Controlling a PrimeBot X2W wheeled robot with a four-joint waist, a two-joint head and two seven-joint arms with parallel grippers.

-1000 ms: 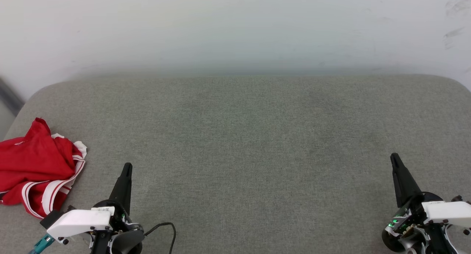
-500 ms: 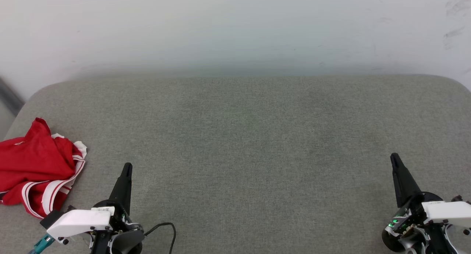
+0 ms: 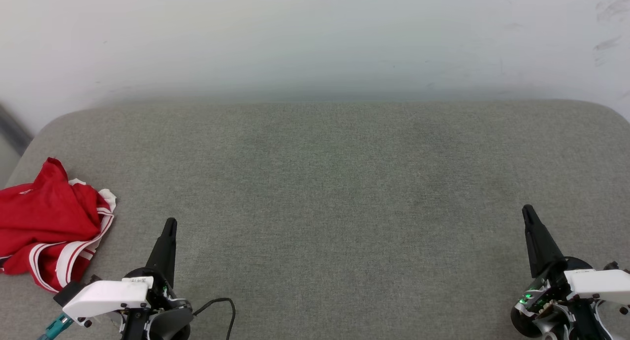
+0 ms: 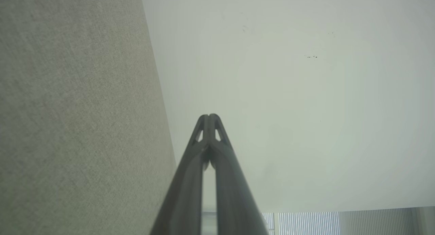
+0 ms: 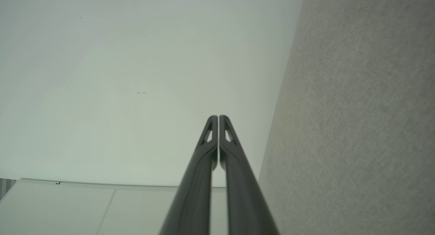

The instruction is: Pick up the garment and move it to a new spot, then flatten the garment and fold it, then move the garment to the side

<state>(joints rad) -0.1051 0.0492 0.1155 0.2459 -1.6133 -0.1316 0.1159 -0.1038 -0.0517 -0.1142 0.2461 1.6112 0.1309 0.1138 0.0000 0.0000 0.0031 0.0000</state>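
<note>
On the cushion's left edge the garment is lying crumpled, just left of the closed, empty left gripper; the right gripper, closed too, is sitting well apart.

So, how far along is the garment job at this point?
Nothing looks done yet: the garment lies crumpled at the left edge of the grey cushion, neither flattened nor folded. Nothing is in hand: the left pincer and right pincer are both shut and empty, clear of the cloth. All steps are left: pick it up, move it, flatten it, fold it, set it aside.
</note>
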